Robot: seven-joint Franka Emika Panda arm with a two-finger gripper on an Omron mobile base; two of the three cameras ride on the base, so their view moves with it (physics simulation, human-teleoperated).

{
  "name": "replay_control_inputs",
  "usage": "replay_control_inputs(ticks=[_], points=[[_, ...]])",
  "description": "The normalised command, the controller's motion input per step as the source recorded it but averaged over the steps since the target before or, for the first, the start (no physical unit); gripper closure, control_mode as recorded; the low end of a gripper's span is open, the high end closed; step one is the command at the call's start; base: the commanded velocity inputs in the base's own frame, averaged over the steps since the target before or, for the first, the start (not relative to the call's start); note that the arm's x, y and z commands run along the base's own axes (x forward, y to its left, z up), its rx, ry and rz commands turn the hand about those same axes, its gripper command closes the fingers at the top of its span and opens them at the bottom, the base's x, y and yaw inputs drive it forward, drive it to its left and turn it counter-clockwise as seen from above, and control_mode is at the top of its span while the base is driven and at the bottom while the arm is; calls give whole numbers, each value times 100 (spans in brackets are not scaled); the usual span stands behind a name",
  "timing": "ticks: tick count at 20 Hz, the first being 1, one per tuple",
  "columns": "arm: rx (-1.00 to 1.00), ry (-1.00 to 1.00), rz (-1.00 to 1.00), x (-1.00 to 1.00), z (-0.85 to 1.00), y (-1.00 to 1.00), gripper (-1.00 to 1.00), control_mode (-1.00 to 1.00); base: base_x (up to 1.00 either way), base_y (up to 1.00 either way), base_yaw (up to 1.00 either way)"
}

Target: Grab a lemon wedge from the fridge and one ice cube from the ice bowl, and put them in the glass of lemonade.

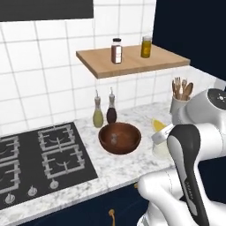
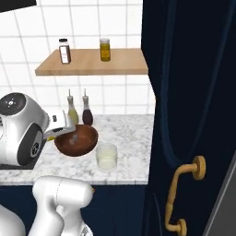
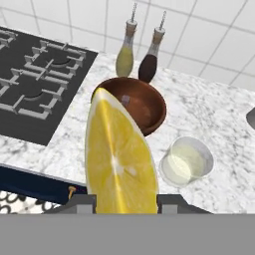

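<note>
Counter: the marbled worktop [image 3: 209, 107] carries everything that matters here; the black hob [image 3: 35, 94] covers its 9 o'clock side in the hand view
Arm: the white arm rises at the lower right of the left base view, its hand reaching over the counter toward the bowl
Ice bowl: the ice bowl [image 1: 119, 137] sits on the counter in front of two slim bottles [image 1: 104, 112]; in the hand view it lies at 12 o'clock from the wedge, and a small pale lump inside it, the ice cube [image 3: 125, 100], can just be made out
Glass of lemonade: the glass of lemonade [image 3: 187, 161] stands at about 4 o'clock from the bowl in the hand view, near it but apart, with pale liquid inside
Lemon wedge: the lemon wedge [image 3: 119, 157] is pinched between the finger tips, standing tall and hiding much of the bowl's near side
Gripper: the gripper [image 3: 125, 201] is clamped on the wedge, jaws partly apart around its width
Step in hand: judging by the layout, the wedge is being carried to the glass; the ice cube is not yet fetched
Next move: shift toward 3 o'clock until the wedge hangs over the glass mouth, lower, then release; the mouth is narrow, so a loose aim could drop it on the counter
</note>
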Motion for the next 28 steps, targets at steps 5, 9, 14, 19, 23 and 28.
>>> replay_control_inputs(ticks=[5, 9, 14, 19, 23, 28], points=[[0, 0, 0, 0, 0, 0, 100, 100, 50, -22, 26], [0, 0, 0, 0, 0, 0, 100, 100, 42, -21, 26], [0, 0, 0, 0, 0, 0, 100, 100, 32, -17, 25], [0, 0, 0, 0, 0, 0, 100, 100, 27, -11, 22], [0, 0, 0, 0, 0, 0, 100, 100, 12, 0, 7], [0, 0, 0, 0, 0, 0, 100, -100, 0, 0, 0]])
